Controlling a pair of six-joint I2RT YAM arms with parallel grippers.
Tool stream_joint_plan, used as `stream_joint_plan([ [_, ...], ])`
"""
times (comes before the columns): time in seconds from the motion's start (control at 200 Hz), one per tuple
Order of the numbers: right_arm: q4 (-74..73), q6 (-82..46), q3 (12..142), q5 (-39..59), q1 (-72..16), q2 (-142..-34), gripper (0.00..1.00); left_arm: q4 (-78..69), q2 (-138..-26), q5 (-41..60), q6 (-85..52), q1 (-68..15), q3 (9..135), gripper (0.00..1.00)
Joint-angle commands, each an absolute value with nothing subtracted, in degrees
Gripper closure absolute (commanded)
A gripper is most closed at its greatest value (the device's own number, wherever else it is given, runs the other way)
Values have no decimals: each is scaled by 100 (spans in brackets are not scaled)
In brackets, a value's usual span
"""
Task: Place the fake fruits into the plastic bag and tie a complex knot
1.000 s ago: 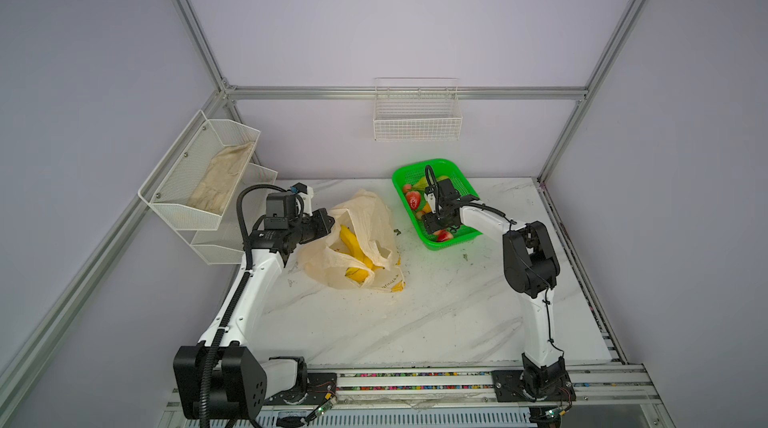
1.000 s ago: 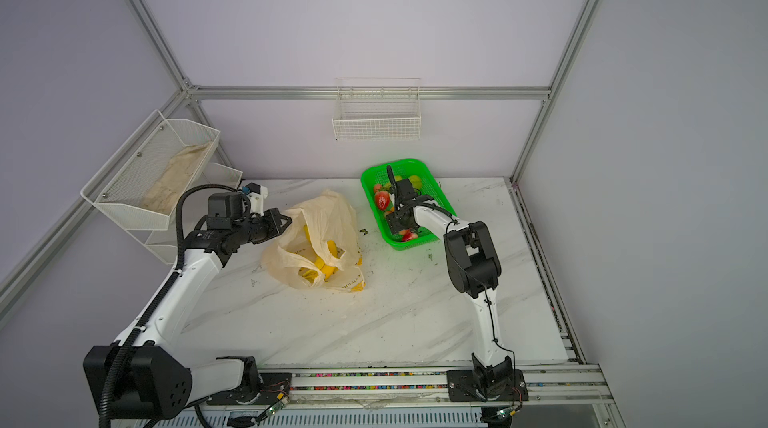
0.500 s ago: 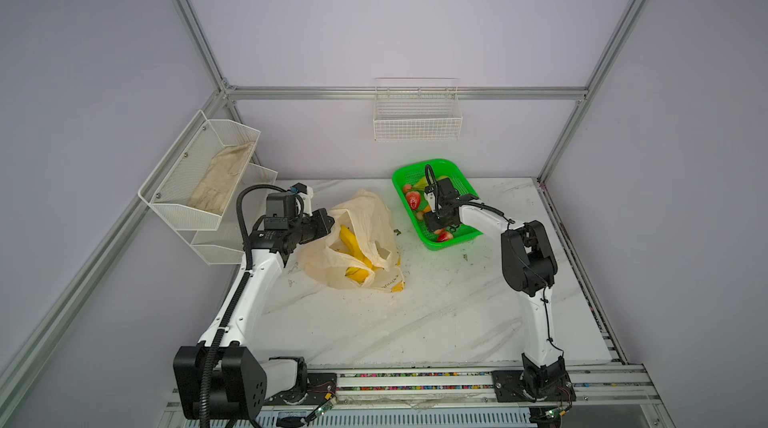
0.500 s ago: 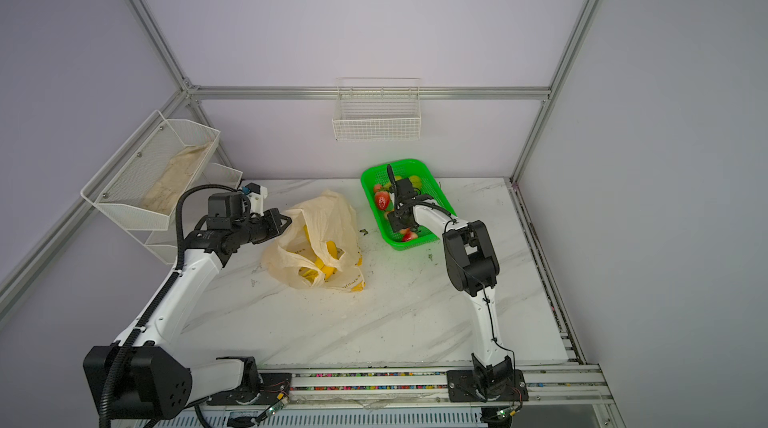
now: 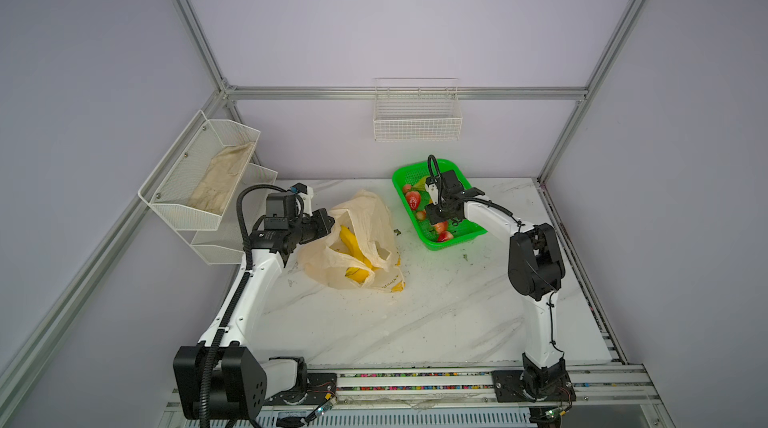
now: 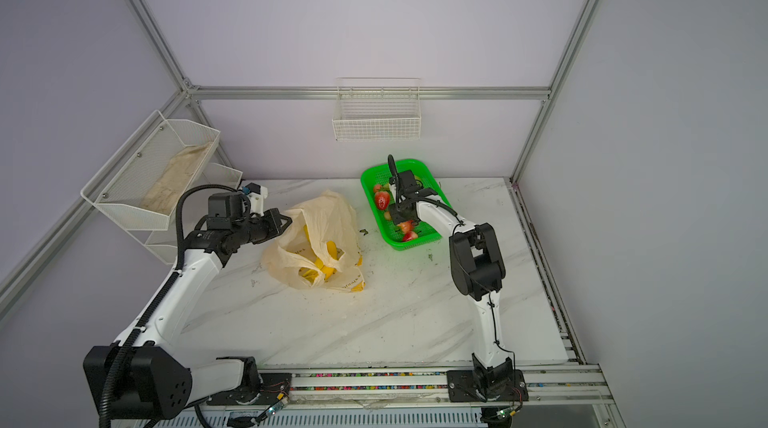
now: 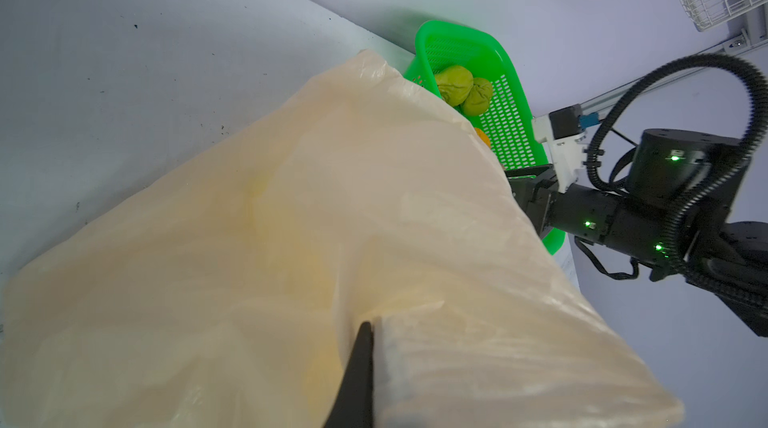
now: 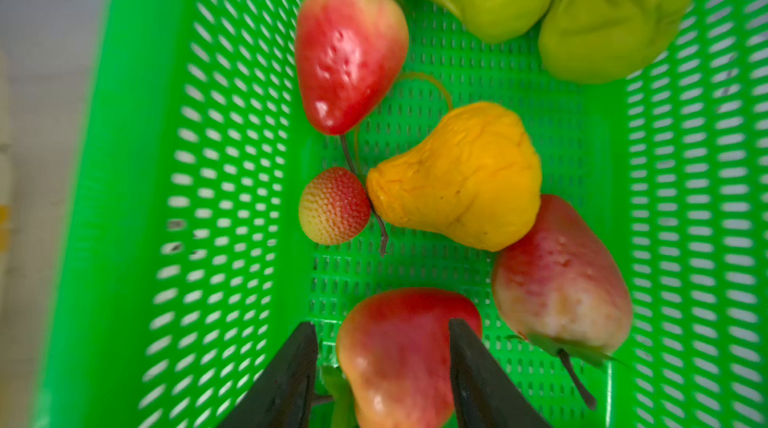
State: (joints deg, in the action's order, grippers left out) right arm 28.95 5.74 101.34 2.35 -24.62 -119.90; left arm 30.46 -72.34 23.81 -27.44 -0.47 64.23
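tops: high, front, downward | wrists: close, sharing green basket [image 7: 513, 127] [image 8: 124, 197]

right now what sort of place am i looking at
Probably a robot lab test cell: aluminium framing around plain walls, two arms bolted to a rail, fake fruits in a green basket.

plastic bag [image 5: 365, 218] left of basket [image 5: 415, 166], bananas [image 5: 347, 239] in bag, strawberries [image 5: 412, 200] in basket

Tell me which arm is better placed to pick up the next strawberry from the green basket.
Right. The right claw straddles a red-and-yellow fruit in the green basket, jaws open; the left claw is shut on the plastic bag.
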Motion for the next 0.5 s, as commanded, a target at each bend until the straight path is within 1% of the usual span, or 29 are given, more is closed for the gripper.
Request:
stream_joint_plan([
  [0.0, 2669, 464, 9893, 451, -2417, -11066, 46, 2820, -7102, 2469, -2751, -79, 6247, 100],
  [0.075, 2329, 261, 9429, 535, -2417, -10646, 46, 2813, -7099, 2504, -2760, -79, 6242, 100],
  [0.135, 2304, 234, 9330, 455, -2419, -10585, 45, 2816, -7088, 2505, -2760, -79, 6238, 100],
  [0.2, 2427, 254, 9424, 189, -2423, -10772, 37, 2812, -7091, 2496, -2760, -88, 6242, 100],
  [0.25, 2670, 293, 9599, 29, -2417, -10996, 35, 2805, -7099, 2498, -2760, -88, 6264, 100],
  [0.295, 2858, 355, 9657, 12, -2417, -11153, 31, 2805, -7103, 2499, -2760, -88, 6273, 100],
  [0.42, 3087, 504, 9505, 20, -2452, -11360, 22, 2804, -7101, 2465, -2752, -83, 6261, 100],
  [0.495, 3207, 545, 9428, -97, -2465, -11487, 18, 2807, -7111, 2451, -2742, -88, 6262, 100],
])
